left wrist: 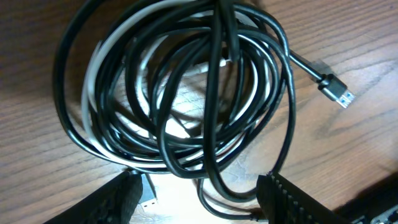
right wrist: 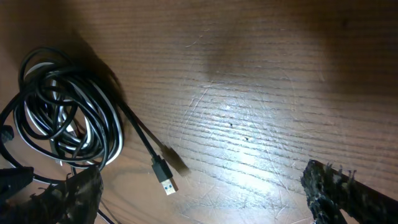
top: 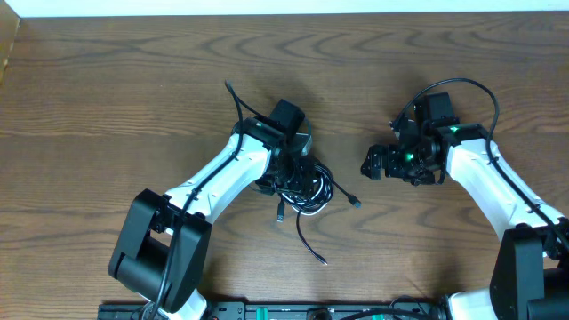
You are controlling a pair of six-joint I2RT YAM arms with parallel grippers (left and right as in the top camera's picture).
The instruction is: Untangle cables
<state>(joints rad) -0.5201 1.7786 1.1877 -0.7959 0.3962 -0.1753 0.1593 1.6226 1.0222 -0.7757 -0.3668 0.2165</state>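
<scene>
— While left gripper (left wrist: 200, 183) hangs over the tangle, are its fingers apart?
— Yep, apart; black cable (left wrist: 333, 87) & white cable (left wrist: 90, 87) coiled together under it on table (left wrist: 348, 37). Right gripper (right wrist: 200, 177) spread wide too, empty.

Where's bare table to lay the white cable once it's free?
Widest bare table: the far-left stretch beyond the left arm. Also bare: front centre, between the loose black tail and the right arm. Crowded: around the tangle and its plug.
</scene>
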